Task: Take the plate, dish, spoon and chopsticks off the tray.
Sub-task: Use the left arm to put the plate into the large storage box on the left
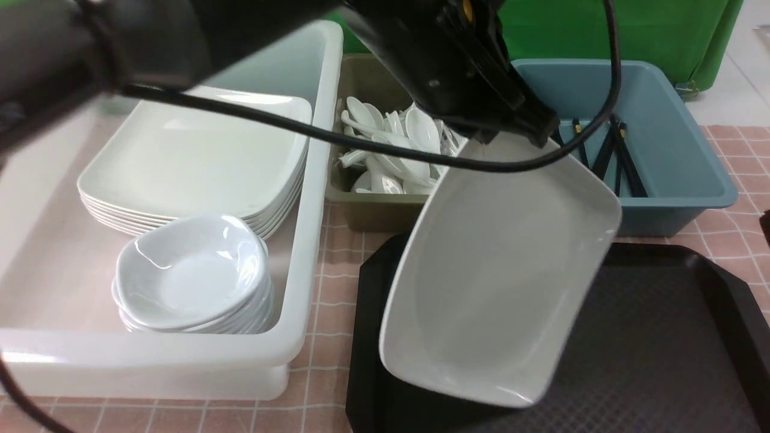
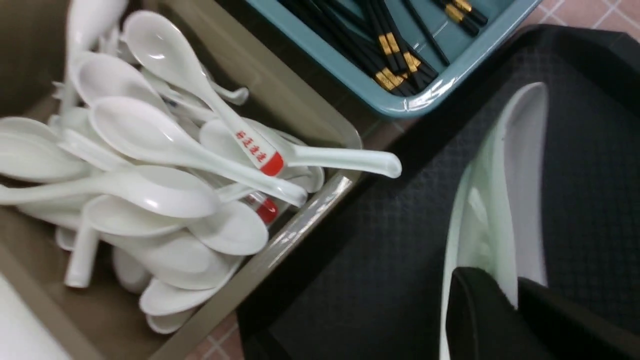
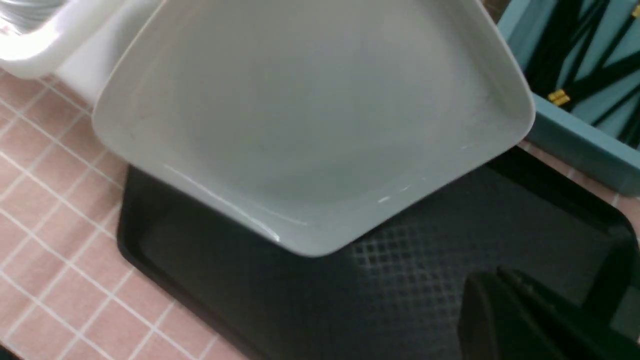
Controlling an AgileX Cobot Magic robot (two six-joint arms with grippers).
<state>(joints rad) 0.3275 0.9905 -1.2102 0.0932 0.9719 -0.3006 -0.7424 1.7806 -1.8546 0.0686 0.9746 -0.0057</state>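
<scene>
Plate (image 1: 499, 270) is hanging tilted steeply over the left part of the black tray (image 1: 662, 337), its hollow face turning toward the front camera and its far rim raised highest. The left claw (image 1: 515, 139) is clamping that far rim, one finger (image 2: 475, 310) pressing on each face of the plate, as the left wrist view is showing edge-on. The plate's near edge is sitting low over the tray's near left corner; whether it is touching the tray I cannot tell. The right claw (image 3: 505, 300) is hovering over the tray's right side with its fingers pressed together and nothing between them. The tray is lying on the counter (image 1: 337, 258), which is wearing a pink checked cloth. To the left, a large white bin (image 1: 313, 240) is holding a stack of square plates (image 1: 192, 156) at the back and a stack of small dishes (image 1: 192, 270) in front of it. Behind the tray, an olive bin (image 1: 373, 210) is carrying a heap of white spoons (image 1: 391, 150), some bearing red marks, and just beside it on the right a blue-grey bin (image 1: 680, 168) is holding black chopsticks (image 1: 607, 156) with gold bands.
</scene>
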